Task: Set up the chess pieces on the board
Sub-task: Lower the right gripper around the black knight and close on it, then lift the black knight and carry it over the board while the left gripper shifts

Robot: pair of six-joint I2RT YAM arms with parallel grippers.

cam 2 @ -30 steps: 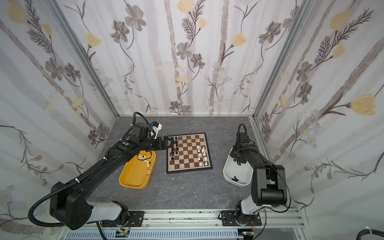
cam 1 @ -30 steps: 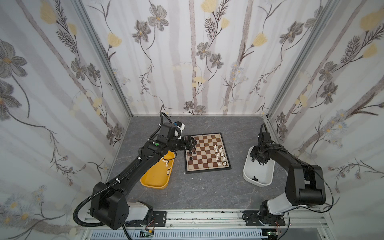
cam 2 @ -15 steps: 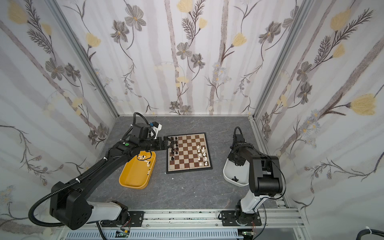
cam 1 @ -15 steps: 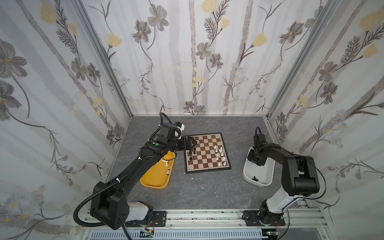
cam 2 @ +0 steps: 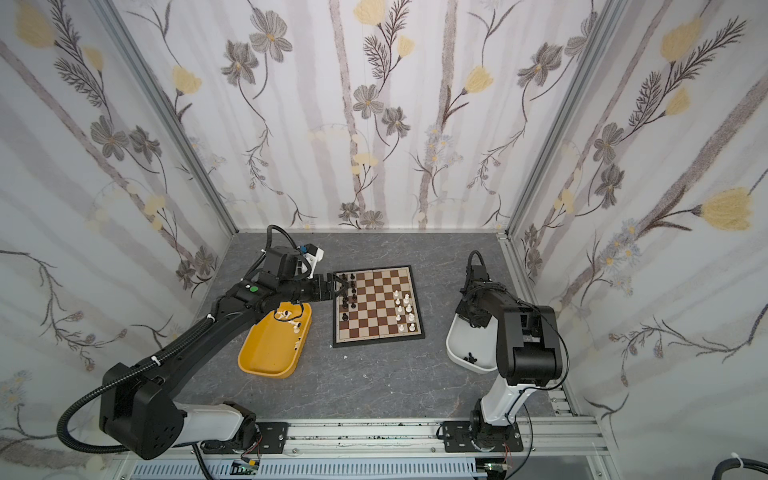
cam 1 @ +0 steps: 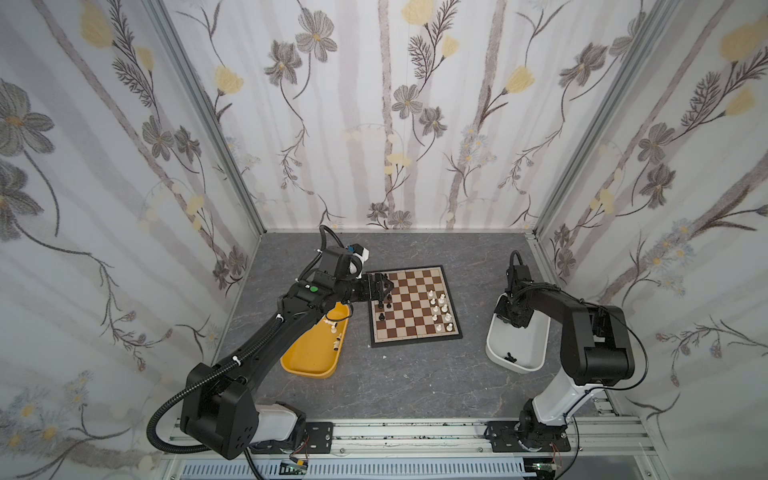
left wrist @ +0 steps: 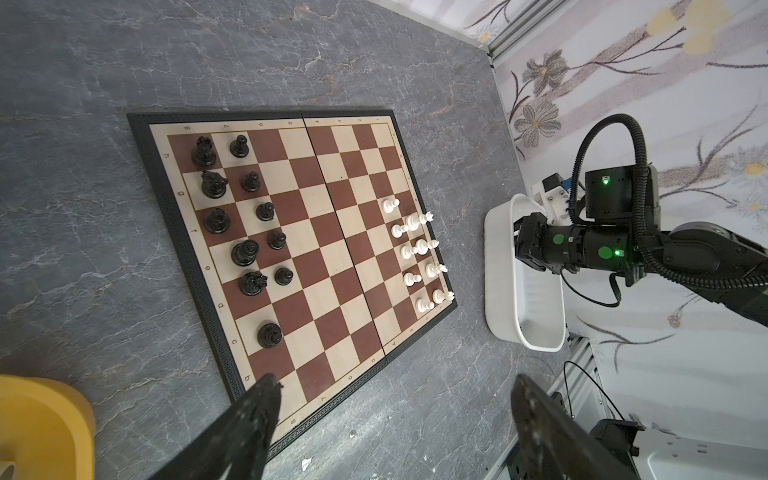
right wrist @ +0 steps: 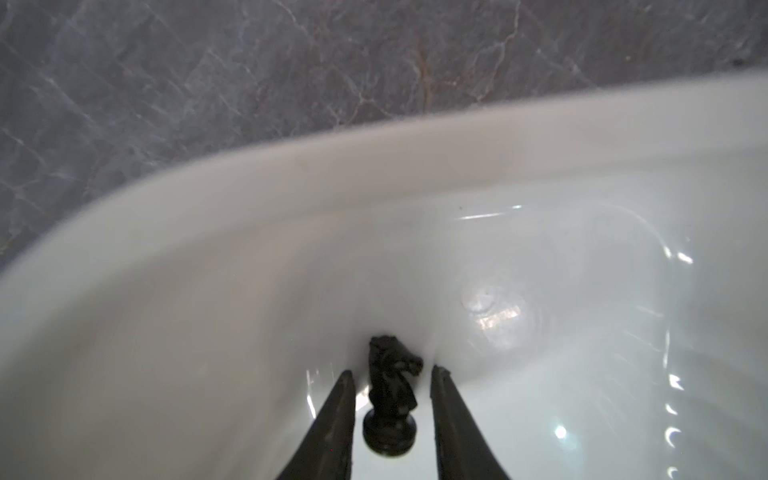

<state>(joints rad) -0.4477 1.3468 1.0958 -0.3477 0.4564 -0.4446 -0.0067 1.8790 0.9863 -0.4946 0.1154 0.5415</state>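
Right of the checkered board (cam 1: pixel 409 309), the right gripper's (right wrist: pixel 391 370) tapered fingers (right wrist: pixel 332 424) bracket a glossy black knight (right wrist: pixel 390 386) in the smooth white tub (right wrist: pixel 374 187) (pinched or not, I cannot tell), while the left gripper (left wrist: pixel 395 380) hangs spread wide and empty above the board's edge beside the standing black chess pieces (left wrist: pixel 245 253).

Floral wallpaper walls (cam 1: pixel 415 124) on three sides of me; grey marbled floor (cam 1: pixel 415 382); aluminium rail (cam 1: pixel 415 432) along front edge.

Noted: right arm (cam 1: pixel 552 297) has re-posed, elbow (cam 1: pixel 600 353) swung inward and back; right gripper (right wrist: pixel 391 370) has shifted slightly left in both top views, inside tub (right wrist: pixel 374 187).
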